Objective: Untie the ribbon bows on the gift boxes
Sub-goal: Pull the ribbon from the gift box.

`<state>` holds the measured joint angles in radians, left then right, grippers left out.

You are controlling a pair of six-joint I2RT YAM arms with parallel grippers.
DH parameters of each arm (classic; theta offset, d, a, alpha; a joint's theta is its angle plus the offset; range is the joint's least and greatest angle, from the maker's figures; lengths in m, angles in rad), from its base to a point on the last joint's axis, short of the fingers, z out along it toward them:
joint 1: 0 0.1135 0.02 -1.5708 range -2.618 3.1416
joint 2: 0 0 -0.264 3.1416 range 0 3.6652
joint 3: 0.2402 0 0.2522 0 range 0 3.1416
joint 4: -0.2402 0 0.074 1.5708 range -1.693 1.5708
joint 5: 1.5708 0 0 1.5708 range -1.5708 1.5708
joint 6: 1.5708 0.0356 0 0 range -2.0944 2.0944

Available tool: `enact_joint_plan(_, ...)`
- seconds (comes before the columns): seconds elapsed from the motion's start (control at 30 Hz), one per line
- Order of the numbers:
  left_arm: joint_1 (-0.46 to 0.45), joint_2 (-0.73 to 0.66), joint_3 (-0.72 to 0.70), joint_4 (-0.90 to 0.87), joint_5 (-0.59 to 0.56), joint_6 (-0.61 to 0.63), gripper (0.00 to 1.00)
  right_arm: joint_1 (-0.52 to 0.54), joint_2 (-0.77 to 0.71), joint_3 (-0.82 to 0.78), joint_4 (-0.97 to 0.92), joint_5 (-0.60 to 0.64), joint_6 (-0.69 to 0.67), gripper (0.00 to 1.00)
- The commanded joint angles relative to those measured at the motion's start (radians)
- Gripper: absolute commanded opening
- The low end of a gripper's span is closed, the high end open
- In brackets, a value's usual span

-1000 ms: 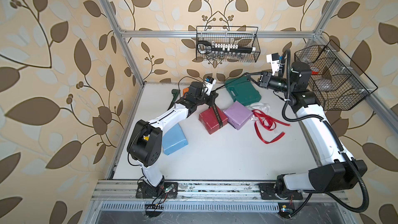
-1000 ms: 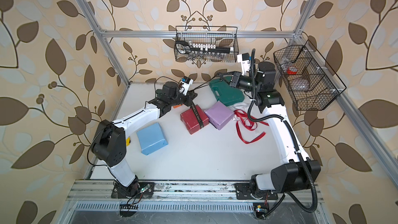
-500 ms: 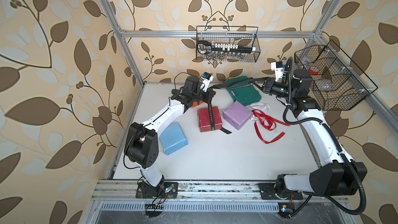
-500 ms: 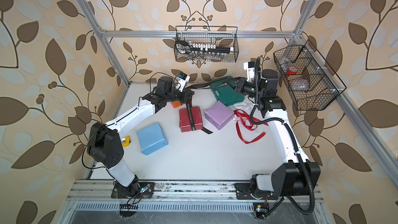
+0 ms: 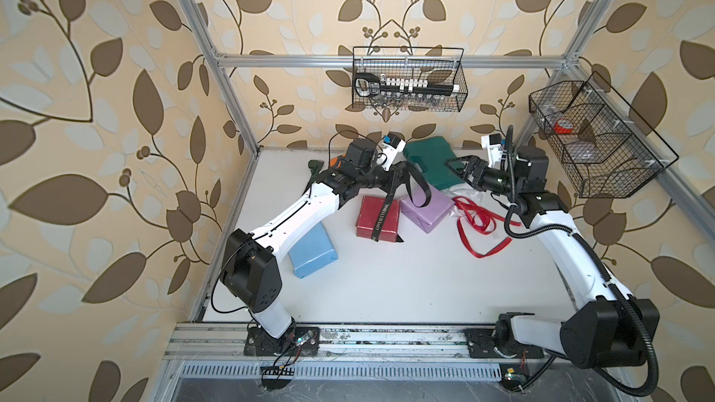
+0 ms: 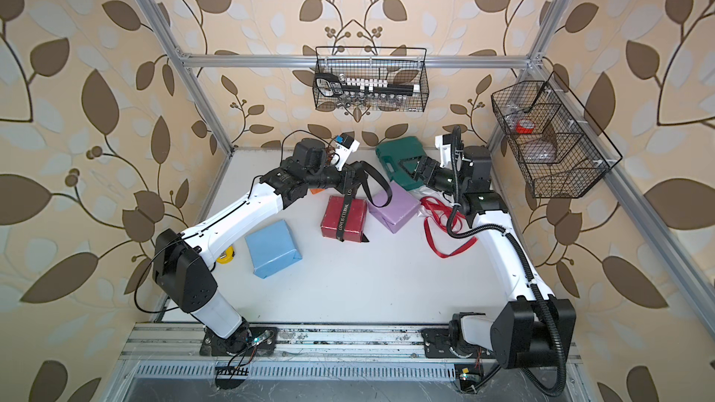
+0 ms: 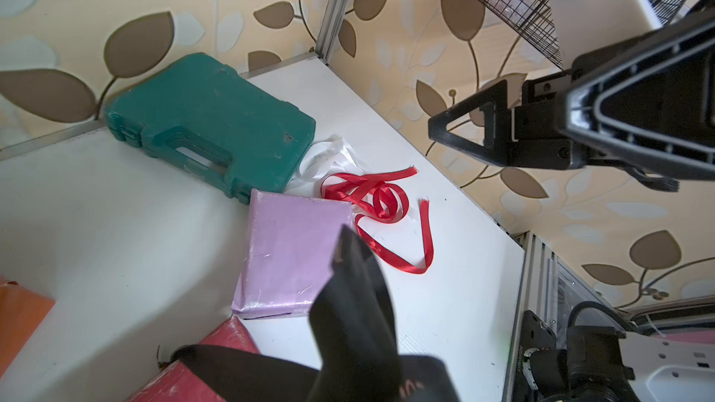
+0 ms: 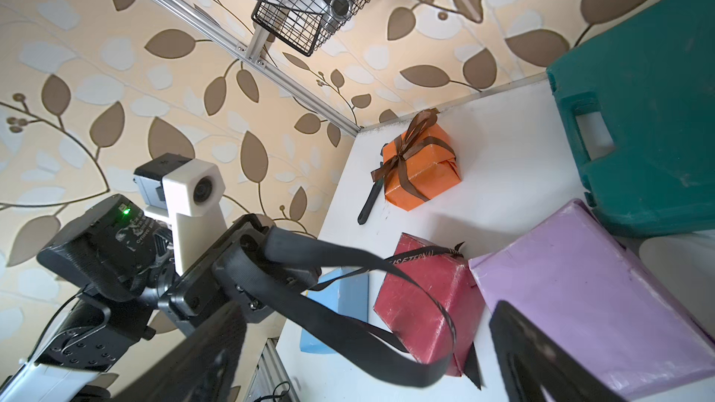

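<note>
Your white table [image 5: 406,284] carries the green tool case [image 5: 425,160] at the back. The lilac gift box [image 5: 425,210] touches its front edge. The light blue gift box [image 5: 311,251] sits apart, partly under the left arm. The dark red gift box [image 5: 367,214] lies just beside the lilac one. The orange gift box [image 8: 429,179] stands in the far corner with its brown ribbon bow [image 8: 416,129] tied.

Your left gripper [image 5: 398,175] is pressed together on the black lettered ribbon [image 5: 381,216], raised above the dark red box. One strand runs down along that box's top, and a loop hangs over the lilac box. Your right gripper [image 5: 453,172] has its jaws spread wide and holds nothing — it hovers over the tool case's front edge, facing the left one.

The red ribbon [image 5: 478,226] lies loose on the table beside the lilac box, and the white ribbon [image 7: 329,156] is crumpled between it and the case.
</note>
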<state>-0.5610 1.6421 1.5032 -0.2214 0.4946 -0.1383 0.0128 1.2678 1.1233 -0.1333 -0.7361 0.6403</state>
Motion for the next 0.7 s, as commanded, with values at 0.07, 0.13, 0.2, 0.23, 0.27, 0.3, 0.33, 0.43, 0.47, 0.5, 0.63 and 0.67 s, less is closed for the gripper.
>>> enact_joint_plan(0.07, 0.012, -0.064, 0.097, -0.022, 0.016, -0.02, 0.0, 0.004, -0.027, -0.059, 0.005, 0.055, -0.026, 0.99)
enact_joint_plan(0.13, 0.012, -0.066, 0.126, -0.04, 0.025, -0.022, 0.0, 0.004, -0.022, -0.068, 0.003, 0.054, -0.028, 0.99)
enact_joint_plan(0.2, 0.011, -0.074, 0.148, -0.048, 0.037, -0.033, 0.0, 0.004, -0.013, -0.072, 0.002, 0.048, -0.028, 0.99)
enact_joint_plan(0.23, 0.01, -0.079, 0.155, -0.048, 0.044, -0.037, 0.0, 0.003, -0.006, -0.07, -0.001, 0.044, -0.027, 0.99)
enact_joint_plan(0.27, 0.009, -0.085, 0.159, -0.045, 0.048, -0.042, 0.0, 0.004, -0.002, -0.069, -0.003, 0.043, -0.028, 0.99)
enact_joint_plan(0.3, 0.008, -0.092, 0.162, -0.044, 0.05, -0.045, 0.0, 0.004, 0.002, -0.068, -0.003, 0.043, -0.027, 0.99)
enact_joint_plan(0.33, 0.003, -0.098, 0.164, -0.041, 0.051, -0.045, 0.0, 0.003, 0.005, -0.068, -0.003, 0.041, -0.028, 0.99)
enact_joint_plan(0.43, -0.005, -0.111, 0.165, -0.033, 0.064, -0.053, 0.0, 0.004, 0.011, -0.063, -0.003, 0.04, -0.026, 0.99)
enact_joint_plan(0.47, -0.006, -0.112, 0.165, -0.032, 0.069, -0.056, 0.0, 0.004, 0.011, -0.063, -0.003, 0.04, -0.025, 0.99)
enact_joint_plan(0.5, -0.007, -0.114, 0.163, -0.028, 0.076, -0.061, 0.0, 0.004, 0.012, -0.063, -0.003, 0.038, -0.024, 0.99)
enact_joint_plan(0.63, -0.006, -0.109, 0.168, -0.012, 0.089, -0.08, 0.0, 0.004, 0.01, -0.065, -0.003, 0.037, -0.021, 0.99)
enact_joint_plan(0.67, -0.006, -0.105, 0.182, -0.012, 0.091, -0.082, 0.0, 0.004, 0.01, -0.069, -0.004, 0.037, -0.021, 0.99)
